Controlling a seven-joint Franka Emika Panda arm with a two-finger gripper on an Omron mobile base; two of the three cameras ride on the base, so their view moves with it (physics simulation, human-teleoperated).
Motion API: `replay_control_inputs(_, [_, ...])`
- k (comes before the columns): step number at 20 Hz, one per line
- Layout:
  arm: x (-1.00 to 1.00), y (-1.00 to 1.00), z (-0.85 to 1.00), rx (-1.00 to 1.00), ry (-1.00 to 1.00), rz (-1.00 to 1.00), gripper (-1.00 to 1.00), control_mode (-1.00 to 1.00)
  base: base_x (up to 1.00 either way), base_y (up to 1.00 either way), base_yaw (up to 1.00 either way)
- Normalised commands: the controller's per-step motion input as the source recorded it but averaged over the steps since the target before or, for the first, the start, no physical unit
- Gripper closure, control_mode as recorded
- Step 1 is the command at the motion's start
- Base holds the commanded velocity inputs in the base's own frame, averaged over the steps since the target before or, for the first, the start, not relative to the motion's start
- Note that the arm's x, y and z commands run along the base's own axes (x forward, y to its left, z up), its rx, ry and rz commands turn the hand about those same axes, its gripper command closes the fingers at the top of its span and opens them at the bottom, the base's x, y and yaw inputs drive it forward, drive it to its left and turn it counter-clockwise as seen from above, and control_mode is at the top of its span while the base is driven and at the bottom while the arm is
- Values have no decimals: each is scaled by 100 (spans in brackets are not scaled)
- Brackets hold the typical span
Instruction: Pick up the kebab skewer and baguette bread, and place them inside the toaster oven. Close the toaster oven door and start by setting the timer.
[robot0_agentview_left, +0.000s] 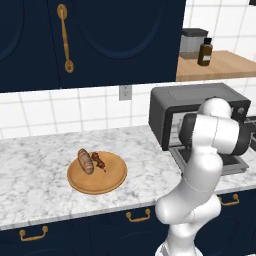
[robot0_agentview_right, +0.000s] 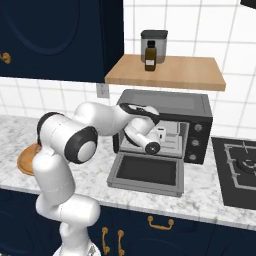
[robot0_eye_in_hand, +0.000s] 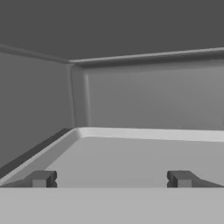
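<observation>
Left base view: the baguette bread (robot0_agentview_left: 85, 161) and kebab skewer (robot0_agentview_left: 100, 162) lie side by side on a round wooden plate (robot0_agentview_left: 111, 181) on the marble tabletop (robot0_agentview_left: 35, 165). Right base view: the toaster oven (robot0_agentview_right: 170, 117) stands with its toaster oven door (robot0_agentview_right: 146, 173) dropped open, the arm reaching inside. Hand view: the hand (robot0_eye_in_hand: 111, 179) (fingers apart, empty) faces the grey interior.

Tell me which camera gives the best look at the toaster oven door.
The right base view: the toaster oven door lies dropped open, its whole window panel facing up. In the left base view the arm hides most of the door. The hand view looks inside the oven, past the open gripper.
</observation>
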Motion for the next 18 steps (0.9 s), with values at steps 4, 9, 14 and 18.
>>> replay_control_inputs(4, [24,0,-7,0,0,0,-100,-100,0,0,0])
replay_control_inputs(9, [17,0,-18,0,0,0,-100,-100,0,0,0])
replay_control_inputs(14, [-2,0,-40,0,0,0,-100,-100,0,0,0])
replay_control_inputs(18, [-42,0,-61,0,4,0,-100,-100,0,0,0])
